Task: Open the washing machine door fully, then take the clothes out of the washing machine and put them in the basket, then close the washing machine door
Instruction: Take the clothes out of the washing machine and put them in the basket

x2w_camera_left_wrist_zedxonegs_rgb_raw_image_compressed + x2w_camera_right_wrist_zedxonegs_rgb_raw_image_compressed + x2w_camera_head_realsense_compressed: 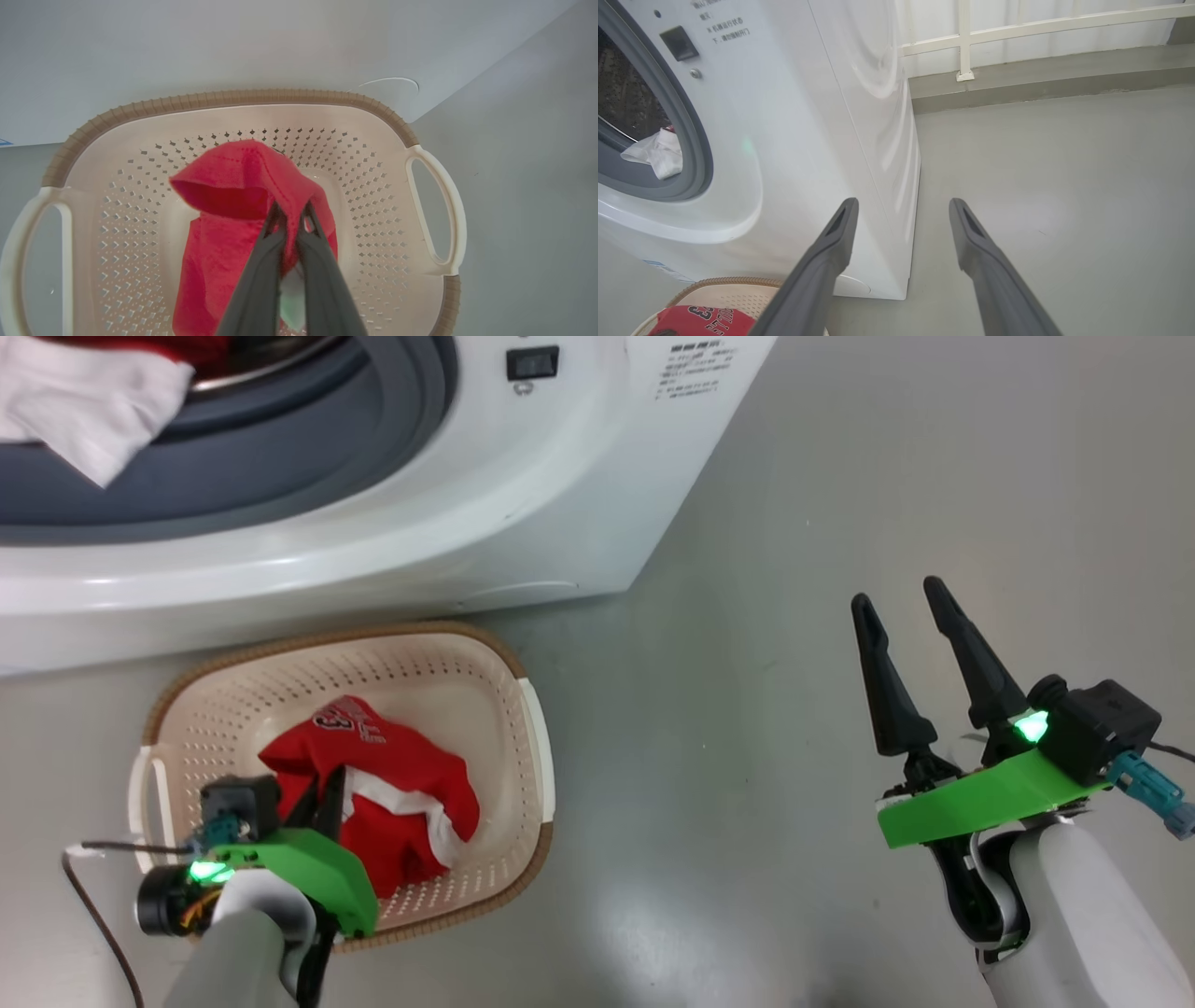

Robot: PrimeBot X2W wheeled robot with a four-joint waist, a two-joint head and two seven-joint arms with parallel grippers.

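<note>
Left gripper [290,212] pinching the red jersey [233,182] in the basket [224,99].
I see its jaws pressed together on a fold, basket just before the washing machine [560,504]; right gripper [896,594] off to the side, jaws spread wide, empty.

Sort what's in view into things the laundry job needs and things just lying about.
Job things: big white front-loading washing machine; white garment draped over its grey gasket; red jersey with white trim, pinched by the left gripper; cream perforated plastic basket with brown rim.
Just about: smooth grey floor; white railing by the wall.
</note>
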